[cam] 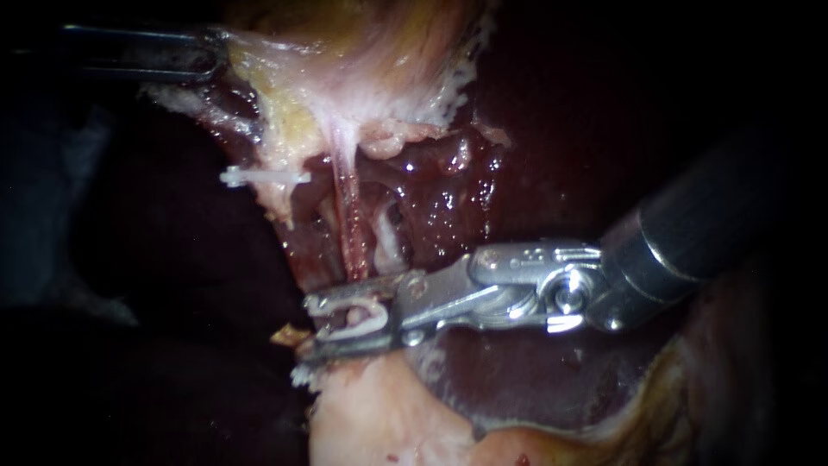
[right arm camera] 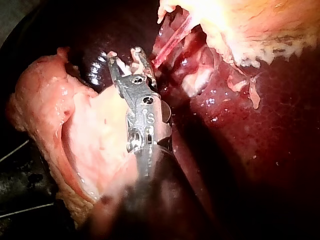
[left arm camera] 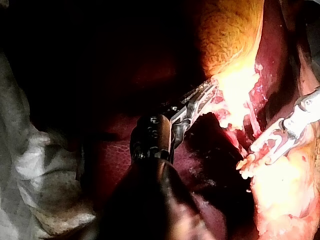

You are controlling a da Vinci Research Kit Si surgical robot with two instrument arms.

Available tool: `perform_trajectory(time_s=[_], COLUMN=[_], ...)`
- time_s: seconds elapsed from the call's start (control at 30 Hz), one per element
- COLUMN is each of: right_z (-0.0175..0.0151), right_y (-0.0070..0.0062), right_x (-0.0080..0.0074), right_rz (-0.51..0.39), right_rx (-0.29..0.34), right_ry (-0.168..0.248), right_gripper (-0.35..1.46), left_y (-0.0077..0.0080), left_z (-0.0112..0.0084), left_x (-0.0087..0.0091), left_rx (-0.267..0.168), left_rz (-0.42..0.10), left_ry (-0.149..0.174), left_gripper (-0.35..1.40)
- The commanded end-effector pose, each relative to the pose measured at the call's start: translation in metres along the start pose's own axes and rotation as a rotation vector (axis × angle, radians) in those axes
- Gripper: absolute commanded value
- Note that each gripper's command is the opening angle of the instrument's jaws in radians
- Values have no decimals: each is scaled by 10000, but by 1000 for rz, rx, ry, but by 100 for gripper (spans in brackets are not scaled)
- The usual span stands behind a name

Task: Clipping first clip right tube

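Against the dark liver (cam: pixel 535 129), your left instrument (cam: pixel 214 57) has its jaws clamped on the gallbladder (cam: pixel 362 78). Your right instrument (cam: pixel 309 326), jaws part-open around a loaded clip (cam: pixel 371 314), is beside the pink tube (cam: pixel 348 207), not around it. Placement isn't set, so back off and bring the open jaws around the pink tube before closing, keeping the paler tube (cam: pixel 388 243) beside it out.

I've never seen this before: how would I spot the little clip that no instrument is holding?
Start at the pale, yellowish gallbladder at the top of the endoscope view. Just below its left edge a white clip lies crosswise on the tissue. Unlike the other clip, held lower down in the right instrument's metal jaws, it stands free.
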Motion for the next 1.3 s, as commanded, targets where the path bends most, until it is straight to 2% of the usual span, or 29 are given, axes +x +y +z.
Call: perform_trajectory(time_s=[0.03, 0.13, 0.3, 0.43, 0.67, 0.87, 1.3], right_z=[0, 0, 0, 2, -2, -20, -52], right_y=[0, 0, -2, -4, -12, -17, -6], right_x=[0, 0, 0, 2, 1, -7, -25], right_rz=[0, 0, 0, -2, -5, 4, 58], right_rx=[0, 0, 0, 7, 13, 23, 26], right_ry=[0, 0, -3, 29, 34, 31, 29], right_gripper=[21, 24, 38, 47, 50, 50, 50], left_y=[0, 0, 0, 0, 0, 0, 0], left_z=[0, 0, 0, 0, 0, 0, 0], left_x=[0, 0, 0, 0, 0, 0, 0], left_rx=[0, 0, 0, 0, 0, 0, 0], left_rz=[0, 0, 0, 0, 0, 0, 0], left_ry=[0, 0, 0, 0, 0, 0, 0], left_gripper=[-35, -35, -35, -35, -35, -35, -35])
